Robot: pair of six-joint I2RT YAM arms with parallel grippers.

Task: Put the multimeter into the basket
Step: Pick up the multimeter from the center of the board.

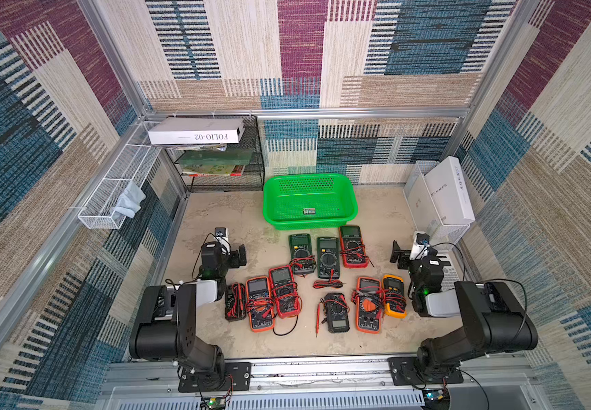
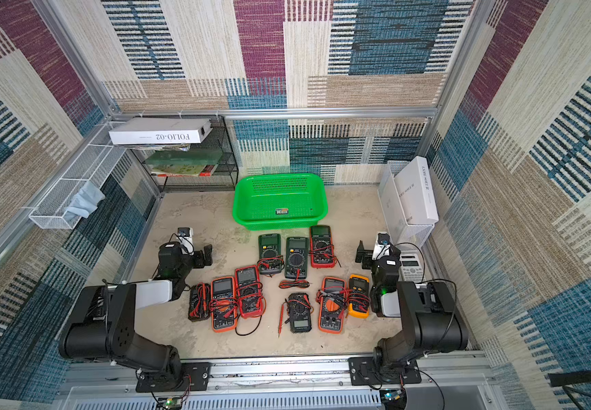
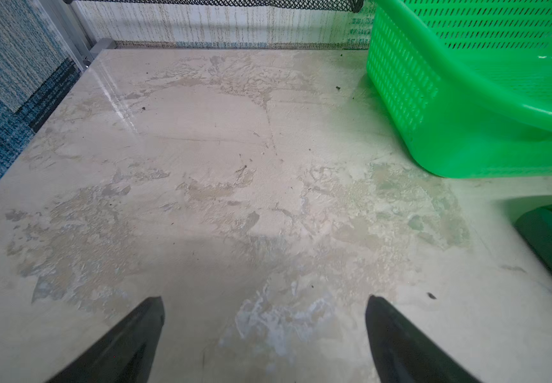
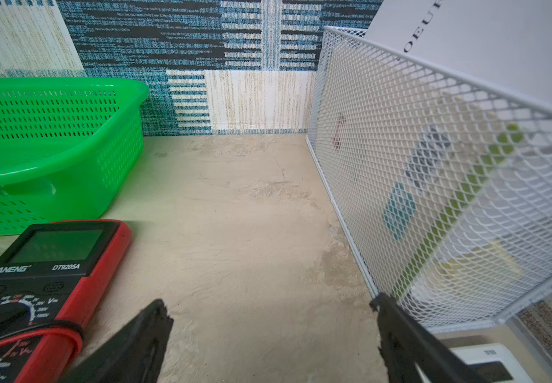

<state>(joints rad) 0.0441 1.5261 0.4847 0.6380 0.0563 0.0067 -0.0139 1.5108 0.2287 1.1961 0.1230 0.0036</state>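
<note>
Mottled beige desk [image 1: 215, 220] in both top views: multimeters [image 1: 328, 257] lie in rows just before the green basket [image 1: 308, 223], all outside it, between left tool [image 1: 239, 256] and right tool [image 1: 398, 256]. Left wrist: left tool [image 3: 264, 298] gapes wide, gripping nothing. Right wrist: right tool [image 4: 271, 303] is likewise spread and empty, beside a red multimeter [image 4: 52, 265].

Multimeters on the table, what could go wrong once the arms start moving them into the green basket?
1. Leads lie loose or loosely wound and may snag a neighbour.
2. The orange meter and red meter beside it look touching, leaving the open left pincer little room.
3. The basket looks light; a dropped meter might shove it.
</note>
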